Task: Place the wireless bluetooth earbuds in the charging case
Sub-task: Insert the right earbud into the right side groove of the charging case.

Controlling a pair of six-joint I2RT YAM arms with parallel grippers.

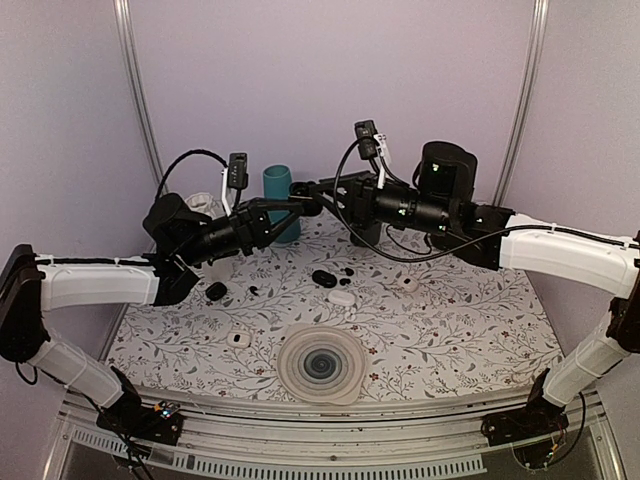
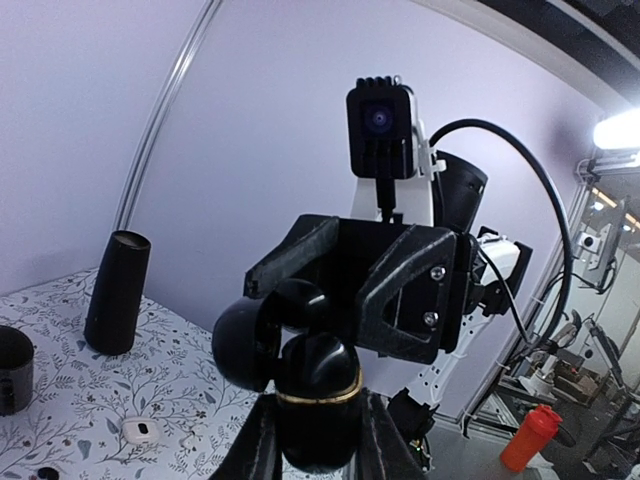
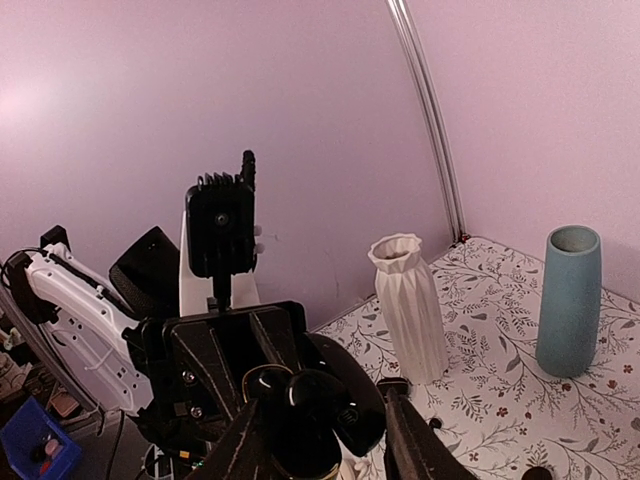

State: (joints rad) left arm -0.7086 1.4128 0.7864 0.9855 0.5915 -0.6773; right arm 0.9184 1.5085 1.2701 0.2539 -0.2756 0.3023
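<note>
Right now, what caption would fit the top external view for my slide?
Above the floral table, the left gripper holds a black charging case up to the open right gripper.

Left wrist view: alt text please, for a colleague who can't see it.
The left gripper grips a glossy black charging case with a gold band, held up facing the right gripper. Behind, a dark vase stands on the floral table.
</note>
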